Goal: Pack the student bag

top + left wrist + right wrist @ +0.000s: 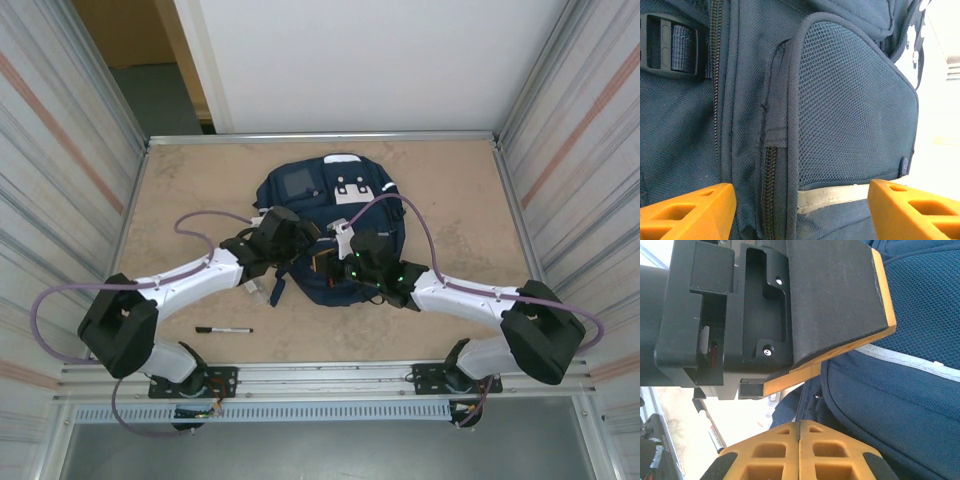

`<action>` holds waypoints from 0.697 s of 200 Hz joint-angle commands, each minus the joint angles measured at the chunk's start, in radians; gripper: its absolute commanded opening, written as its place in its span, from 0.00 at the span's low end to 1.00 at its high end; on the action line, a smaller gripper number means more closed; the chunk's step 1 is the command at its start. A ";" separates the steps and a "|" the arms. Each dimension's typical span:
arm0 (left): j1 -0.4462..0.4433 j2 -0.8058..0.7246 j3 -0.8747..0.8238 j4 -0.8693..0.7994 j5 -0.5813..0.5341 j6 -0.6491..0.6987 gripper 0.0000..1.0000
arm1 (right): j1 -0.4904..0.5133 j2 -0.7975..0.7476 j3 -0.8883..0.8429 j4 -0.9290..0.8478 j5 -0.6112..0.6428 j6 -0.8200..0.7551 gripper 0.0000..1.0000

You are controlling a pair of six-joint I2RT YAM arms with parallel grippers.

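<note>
marker (224,329) before student bag (330,205), leftward

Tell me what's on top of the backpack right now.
Both grippers hang over the student bag: the left gripper open at its mesh pocket, the right gripper shut beside it. The fabric beneath them is bare.

Black marker (223,329) lay flat on the tan tabletop (170,180), near the front edge, left of centre. Corrugated metal walls (60,150) flanked both sides. White panel (370,60) stood behind the far edge.
</note>
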 commanded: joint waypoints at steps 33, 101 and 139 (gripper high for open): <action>-0.005 0.000 -0.017 -0.034 -0.011 -0.055 0.71 | 0.026 -0.029 0.031 0.057 -0.022 0.006 0.00; -0.054 -0.049 -0.137 -0.054 -0.133 -0.186 0.73 | 0.037 -0.028 0.045 0.050 -0.036 0.013 0.00; -0.033 -0.022 -0.098 0.012 -0.101 -0.123 0.62 | 0.058 -0.007 0.070 0.041 -0.053 0.001 0.00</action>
